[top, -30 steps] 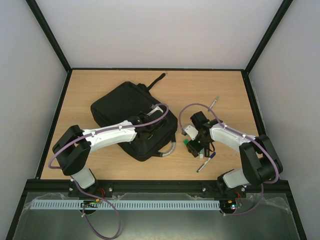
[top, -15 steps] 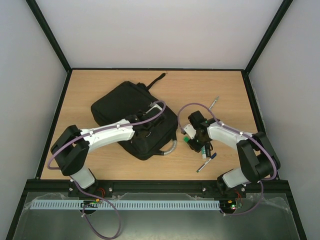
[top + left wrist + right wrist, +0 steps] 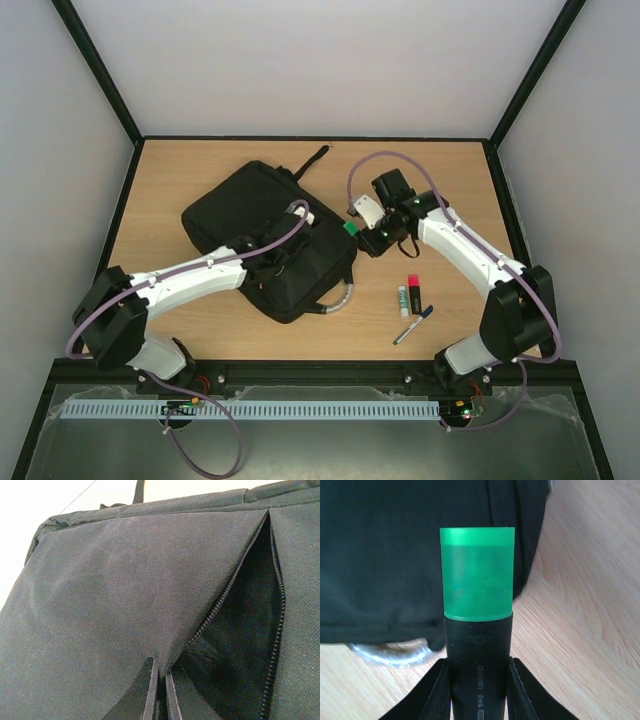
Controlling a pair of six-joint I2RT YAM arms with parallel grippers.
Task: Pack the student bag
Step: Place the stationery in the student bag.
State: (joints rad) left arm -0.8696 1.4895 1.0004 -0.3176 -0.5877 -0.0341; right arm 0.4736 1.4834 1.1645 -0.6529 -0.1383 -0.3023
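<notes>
**A:** Where did the large black soft-fabric student bag [image 3: 250, 225] lie?

**B:** Slantwise on the light wooden table [image 3: 180, 170], left of the middle. Its thin black strap [image 3: 312, 160] reached toward the far edge, and its grey-silver loop handle [image 3: 338, 300] curled off the near right corner. Bare wood showed on all 4 sides of the bag, widest on the right half.

**A:** And the 2 arms?

**B:** The left gripper [image 3: 300, 215] sat on top of the bag, near its right edge. The right gripper [image 3: 368, 235] hung just beside that edge with a black-barrelled marker with a translucent green cap [image 3: 351, 227], the cap pointing at the bag.

**A:** Anything lying close by?

**B:** 3 small things lay on the wood toward the near edge, well apart from the bag: a pink-capped black highlighter [image 3: 414, 289], a short white stick [image 3: 403, 298] touching it, and a slim blue-capped pen [image 3: 413, 325].

**A:** What did the wrist cameras add?

**B:** The left one showed its fingers [image 3: 150, 695] pressed together on a raised fold of the bag's cloth. Right beside them an unzipped pocket mouth [image 3: 245, 630] gaped, with zip teeth down both sides. From overhead the arm hid all of that. The right one showed 2 fingers [image 3: 442, 685] clamped on the marker's barrel, with the green cap in front of the bag's rounded edge and wood to the right.
</notes>
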